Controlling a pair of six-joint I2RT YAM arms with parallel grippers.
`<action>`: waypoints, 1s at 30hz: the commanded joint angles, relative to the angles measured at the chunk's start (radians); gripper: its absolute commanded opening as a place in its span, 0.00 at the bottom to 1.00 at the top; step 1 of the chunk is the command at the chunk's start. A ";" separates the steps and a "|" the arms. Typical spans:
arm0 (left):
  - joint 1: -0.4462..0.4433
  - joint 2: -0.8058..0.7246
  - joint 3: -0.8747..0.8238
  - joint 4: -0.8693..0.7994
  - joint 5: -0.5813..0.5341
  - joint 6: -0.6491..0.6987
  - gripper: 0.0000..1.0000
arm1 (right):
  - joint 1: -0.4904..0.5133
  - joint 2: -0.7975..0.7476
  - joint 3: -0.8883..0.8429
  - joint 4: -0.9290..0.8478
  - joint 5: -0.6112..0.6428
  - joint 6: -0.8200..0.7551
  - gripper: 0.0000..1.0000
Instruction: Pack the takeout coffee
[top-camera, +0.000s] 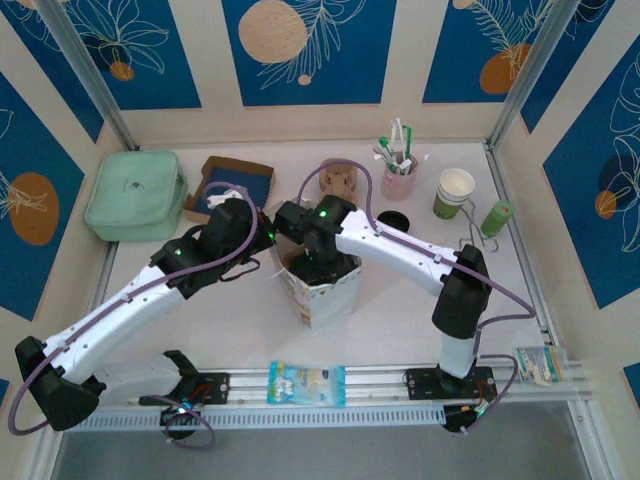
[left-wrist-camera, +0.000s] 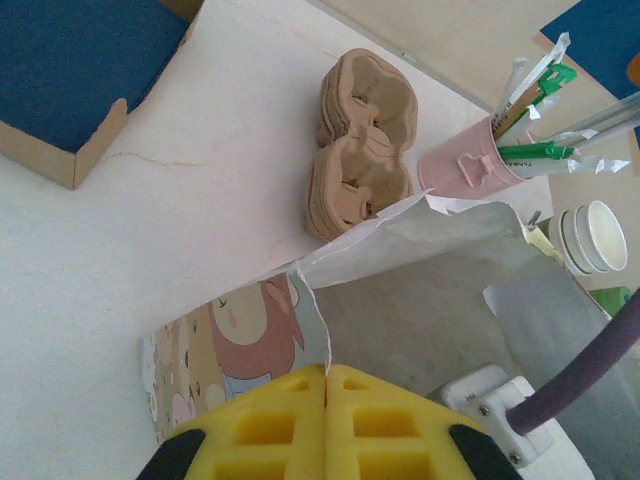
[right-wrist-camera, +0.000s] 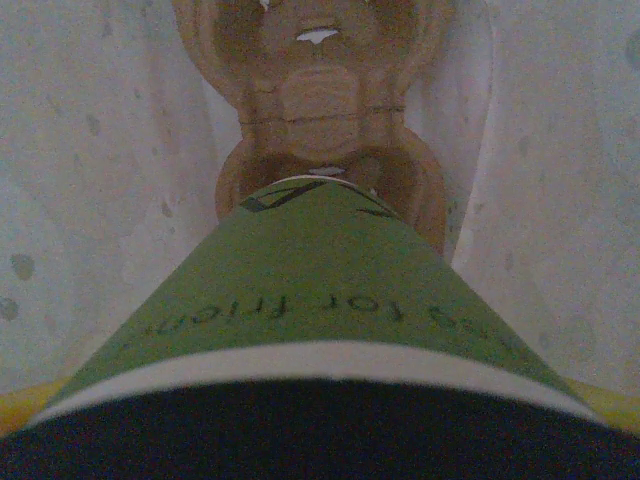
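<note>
Left gripper (left-wrist-camera: 326, 372) at bottom centre pinched shut on rim of paper bag (left-wrist-camera: 240, 340), right gripper (top-camera: 322, 258) mid-frame held takeout coffee (right-wrist-camera: 300, 290) inside bag, cardboard carrier (right-wrist-camera: 320, 100) at upper centre.

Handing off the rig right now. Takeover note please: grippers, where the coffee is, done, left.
Left gripper: shut on the rim of the paper bag, holding the mouth open.
Right gripper: down inside the bag, closed around the coffee cup, black lid toward the wrist.
Coffee cup: in the bag, base over the near well of the cardboard carrier at the bottom; seated or not, cannot tell.
Done: cup lidded and lowered into the bag.
Left: seat it, release, back the right gripper out, then free the bag.
</note>
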 joint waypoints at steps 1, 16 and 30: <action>-0.011 -0.011 -0.016 0.003 0.018 0.017 0.00 | -0.006 -0.031 -0.022 0.008 -0.028 -0.004 0.22; -0.011 -0.020 -0.023 0.016 0.026 0.022 0.00 | -0.018 -0.028 -0.078 0.059 -0.027 -0.009 0.22; -0.011 -0.017 -0.016 0.016 0.024 0.026 0.00 | -0.017 -0.012 -0.093 0.055 -0.058 -0.008 0.22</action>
